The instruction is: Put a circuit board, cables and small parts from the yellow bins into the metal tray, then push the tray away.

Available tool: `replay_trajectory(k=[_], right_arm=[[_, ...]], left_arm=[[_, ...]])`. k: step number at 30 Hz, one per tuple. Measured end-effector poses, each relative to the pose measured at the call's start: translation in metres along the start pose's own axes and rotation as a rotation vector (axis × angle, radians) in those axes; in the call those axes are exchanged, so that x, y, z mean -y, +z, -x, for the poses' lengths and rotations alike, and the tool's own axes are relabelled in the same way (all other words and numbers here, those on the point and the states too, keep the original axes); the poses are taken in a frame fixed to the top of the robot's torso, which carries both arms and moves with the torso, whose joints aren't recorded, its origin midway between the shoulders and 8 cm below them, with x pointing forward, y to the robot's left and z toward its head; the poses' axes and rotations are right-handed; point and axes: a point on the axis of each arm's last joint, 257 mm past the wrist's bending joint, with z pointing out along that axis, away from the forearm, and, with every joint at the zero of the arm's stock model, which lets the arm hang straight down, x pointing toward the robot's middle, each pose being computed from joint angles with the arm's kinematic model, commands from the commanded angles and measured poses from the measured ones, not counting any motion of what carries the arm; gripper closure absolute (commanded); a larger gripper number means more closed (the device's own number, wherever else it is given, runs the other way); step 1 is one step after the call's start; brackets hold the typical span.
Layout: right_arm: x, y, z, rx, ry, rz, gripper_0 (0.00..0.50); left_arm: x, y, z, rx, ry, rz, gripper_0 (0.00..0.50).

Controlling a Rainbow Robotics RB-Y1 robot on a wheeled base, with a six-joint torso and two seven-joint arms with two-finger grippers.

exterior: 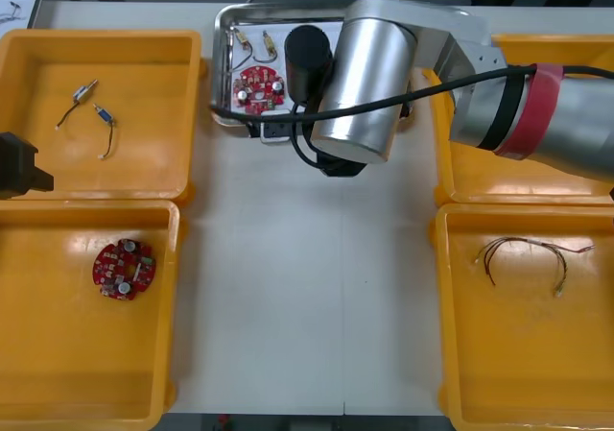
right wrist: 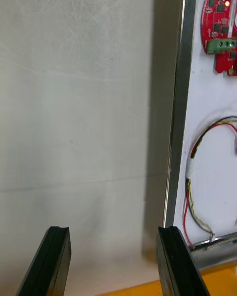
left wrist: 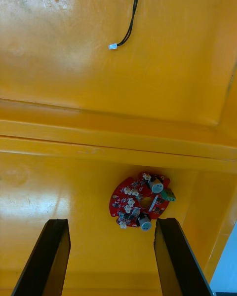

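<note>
1. Currently the right gripper sits low over the bare table at the near edge of the tray. Its jaws are wide and hold nothing. One finger stands right by the metal rim, though whether it touches is hard to tell.
2. Inside the tray, on its white floor, lie a red board and a red and yellow cable, both close to that rim.
3. From above, the tray lies near the table's far edge, and the right arm covers its right part.
4. Open table runs from the tray toward the robot, between the bins on either side.
5. The left gripper hangs at the table's left side above where the two left bins meet, jaws wide and empty. A second board lies beyond its fingertips.
6. A black cable lies in the far left bin.
</note>
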Motion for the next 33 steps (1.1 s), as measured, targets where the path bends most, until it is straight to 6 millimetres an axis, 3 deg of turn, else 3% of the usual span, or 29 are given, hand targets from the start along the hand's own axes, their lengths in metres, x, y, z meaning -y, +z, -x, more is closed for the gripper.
replay_trajectory(k=[11, 22, 33], right_arm=[[-0.027, -0.049, -0.027, -0.016, 0.316, 0.113, 0.0], [-0.058, -0.084, -0.084, -0.082, 0.676, 0.228, 0.0], [-0.075, -0.099, -0.145, -0.156, 1.071, 0.261, 0.0]], left_arm=[[0.0, 0.0, 0.0, 0.0, 0.0, 0.0, 0.0], [-0.001, 0.0, -0.001, -0.002, 0.0, 0.001, 0.0], [-0.001, 0.001, -0.002, -0.003, -0.001, 0.002, 0.0]])
